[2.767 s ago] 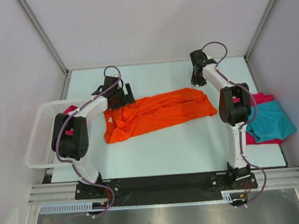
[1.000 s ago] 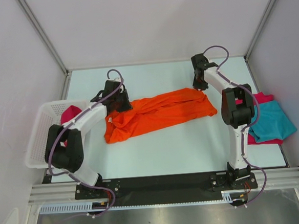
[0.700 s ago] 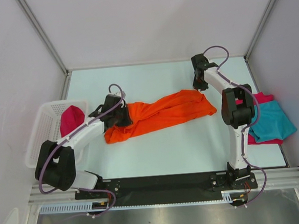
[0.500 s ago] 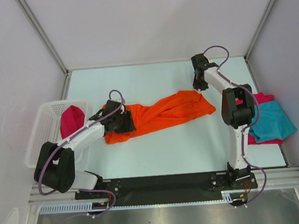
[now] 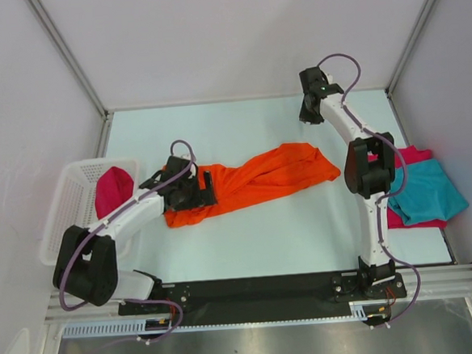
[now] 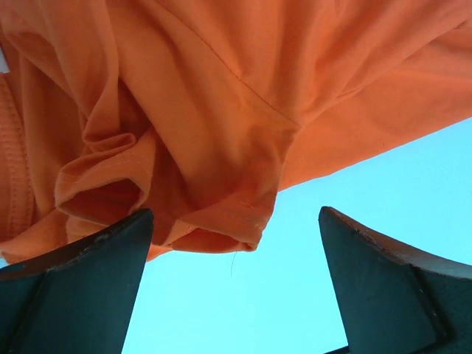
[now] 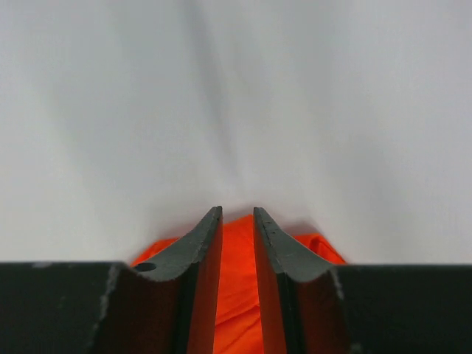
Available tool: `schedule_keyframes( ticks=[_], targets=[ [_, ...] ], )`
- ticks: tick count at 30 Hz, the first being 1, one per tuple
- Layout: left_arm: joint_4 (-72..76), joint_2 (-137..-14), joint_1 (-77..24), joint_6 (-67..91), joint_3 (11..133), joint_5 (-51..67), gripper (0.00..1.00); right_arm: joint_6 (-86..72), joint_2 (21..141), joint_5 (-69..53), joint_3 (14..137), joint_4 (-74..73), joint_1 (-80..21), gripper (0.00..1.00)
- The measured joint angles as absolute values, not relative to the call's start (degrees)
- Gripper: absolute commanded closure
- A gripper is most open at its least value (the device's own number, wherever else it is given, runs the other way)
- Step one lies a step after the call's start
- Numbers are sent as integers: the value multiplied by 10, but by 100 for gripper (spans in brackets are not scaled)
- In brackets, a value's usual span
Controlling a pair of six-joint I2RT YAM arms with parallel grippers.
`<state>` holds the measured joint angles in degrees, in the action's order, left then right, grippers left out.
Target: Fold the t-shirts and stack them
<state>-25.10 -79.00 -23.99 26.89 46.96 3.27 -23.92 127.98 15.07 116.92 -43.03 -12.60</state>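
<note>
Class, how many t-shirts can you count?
4: orange tee mid-table, teal tee at right atop a crimson tee, another crimson tee in the basket. More may be hidden.

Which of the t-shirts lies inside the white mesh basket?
The bunched crimson cloth t-shirt; the bright orange one sprawls mid-table, and the teal one rests on another pink-red shirt at the right.

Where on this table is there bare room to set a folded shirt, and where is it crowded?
Free: the near strip of table between the orange t-shirt and the arm bases, and the far strip behind it. Crowded: basket at left, teal t-shirt and crimson t-shirt at right.
</note>
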Motion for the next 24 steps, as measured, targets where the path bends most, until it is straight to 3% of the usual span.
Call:
schedule_keyframes(
  ticks=[7,24],
  targets=[
    [-274,-765,-240,269,479,14,0,-239,1356,125,1270,-466,-143,70],
    [-279,-740,-240,272,496,12,0,-239,1364,112,1177,-486,-162,70]
  ],
)
